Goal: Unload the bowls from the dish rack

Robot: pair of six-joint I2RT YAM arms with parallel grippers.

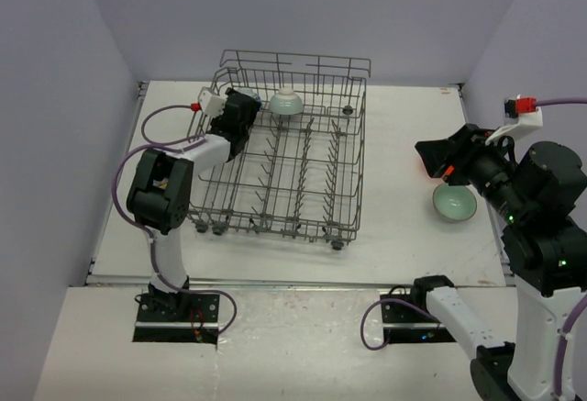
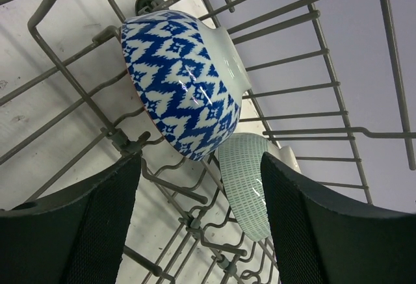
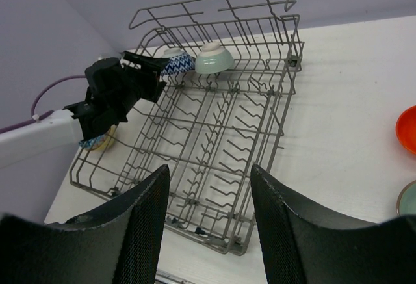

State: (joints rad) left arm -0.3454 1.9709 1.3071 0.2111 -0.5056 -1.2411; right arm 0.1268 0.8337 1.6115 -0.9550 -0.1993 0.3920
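The grey wire dish rack point(image 1: 353, 158) stands mid-table. In its far-left corner a blue-and-white bowl point(image 2: 182, 82) leans on its side against the tines. A pale mint bowl point(image 2: 246, 183) stands on edge just to the right of it. My left gripper point(image 2: 201, 232) is open inside that corner, just short of both bowls and touching neither. From above, the mint bowl point(image 1: 286, 101) shows beside the left gripper point(image 1: 240, 112). My right gripper point(image 1: 431, 155) hovers open and empty over the table to the right of the rack. Another mint bowl point(image 1: 455, 203) sits on the table below it, and an orange-red bowl point(image 3: 408, 128) lies close by.
A yellowish bowl point(image 3: 97, 142) sits on the table left of the rack, partly hidden by the left arm point(image 3: 39, 134). The rack's tall wire sides point(image 3: 214, 11) and upright tines point(image 3: 253, 128) surround the left gripper. Purple walls close in the table on three sides.
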